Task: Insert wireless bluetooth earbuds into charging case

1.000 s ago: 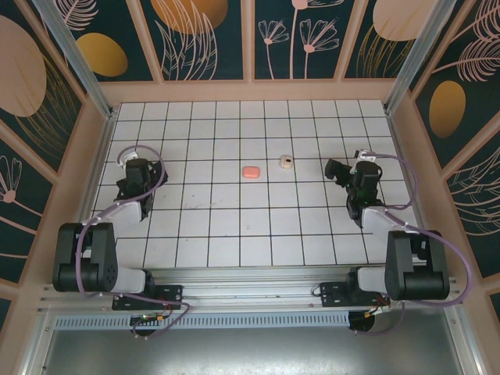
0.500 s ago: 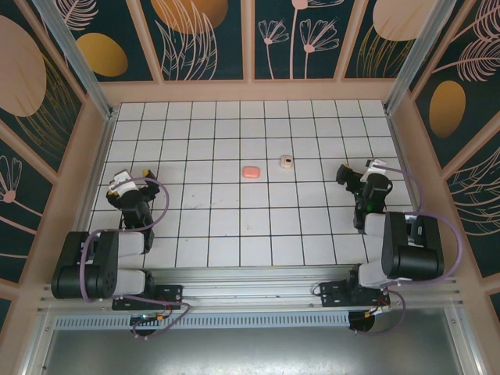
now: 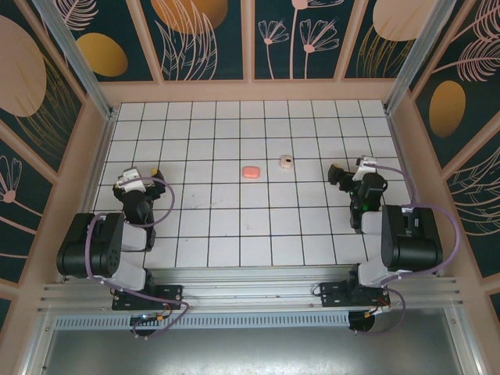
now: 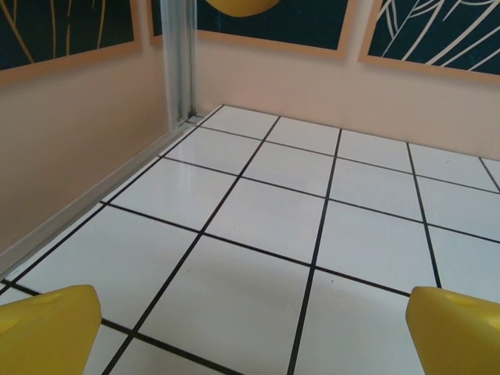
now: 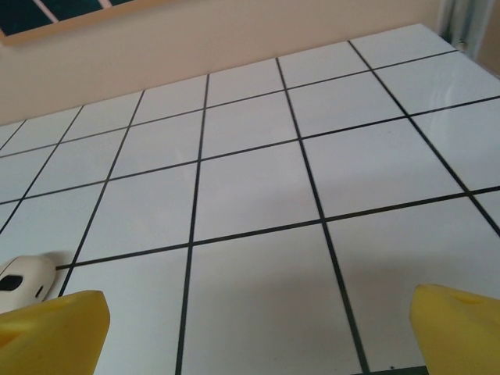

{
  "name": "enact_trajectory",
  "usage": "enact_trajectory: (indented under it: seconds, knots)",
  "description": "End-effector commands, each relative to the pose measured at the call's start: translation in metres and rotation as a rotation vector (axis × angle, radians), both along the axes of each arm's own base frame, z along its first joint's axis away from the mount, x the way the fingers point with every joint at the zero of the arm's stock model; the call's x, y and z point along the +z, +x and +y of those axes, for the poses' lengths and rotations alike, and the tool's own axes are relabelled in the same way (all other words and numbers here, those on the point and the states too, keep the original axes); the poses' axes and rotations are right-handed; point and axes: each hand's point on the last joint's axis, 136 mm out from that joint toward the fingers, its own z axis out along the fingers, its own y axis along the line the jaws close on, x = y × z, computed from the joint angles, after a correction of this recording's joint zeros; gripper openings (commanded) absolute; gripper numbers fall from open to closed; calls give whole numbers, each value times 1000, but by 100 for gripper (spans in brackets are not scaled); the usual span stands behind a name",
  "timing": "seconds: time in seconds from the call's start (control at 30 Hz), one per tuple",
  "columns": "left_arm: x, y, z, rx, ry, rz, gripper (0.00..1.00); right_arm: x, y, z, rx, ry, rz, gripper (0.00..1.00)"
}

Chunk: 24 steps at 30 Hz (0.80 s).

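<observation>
Two small closed cases lie near the middle of the white tiled table, a little nearer its far edge than its near one. The pink case sits left of the beige case. They are near each other but not touching, and the beige one is slightly closer to the far edge. Whether the earbuds are inside them cannot be told.

The right wrist view has the beige case low at its left side, flat on a tile, showing a dark mark on its pale shell.

Nothing else lies on the tiles around the cases, so there is bare room on every side of them. The left gripper hovers by the table's left edge, well apart from the pink case. Its yellow fingertips stand wide with nothing between them, facing the far left corner. A metal post rises there, where the peach walls meet.

The right gripper sits toward the right edge, nearer to the beige case than the left gripper is to the pink one. It points toward the far wall across open tiles. Its fingertips are also spread wide and hold nothing.

Low walls close the table on the left, far and right sides, with dark flowered panels above them. Along the near edge runs a metal rail carrying both arm bases. Purple cables loop beside each arm.
</observation>
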Motion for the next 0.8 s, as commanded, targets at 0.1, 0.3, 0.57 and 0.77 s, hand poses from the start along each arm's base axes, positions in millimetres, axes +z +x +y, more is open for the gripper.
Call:
enact_trajectory:
  seconds: [0.1, 0.3, 0.57, 0.77]
  knots:
    - [18, 7, -5, -31, 22, -56, 99, 17, -4, 3, 16, -51, -104, 99]
    - [14, 17, -25, -155, 52, -24, 99, 15, -15, 2, 18, -43, -146, 99]
    - [14, 18, -30, -189, 61, -19, 99, 13, -11, 0, -17, -61, -129, 99]
    - [14, 18, -30, -188, 60, -18, 99, 13, -11, 0, -18, -63, -130, 99]
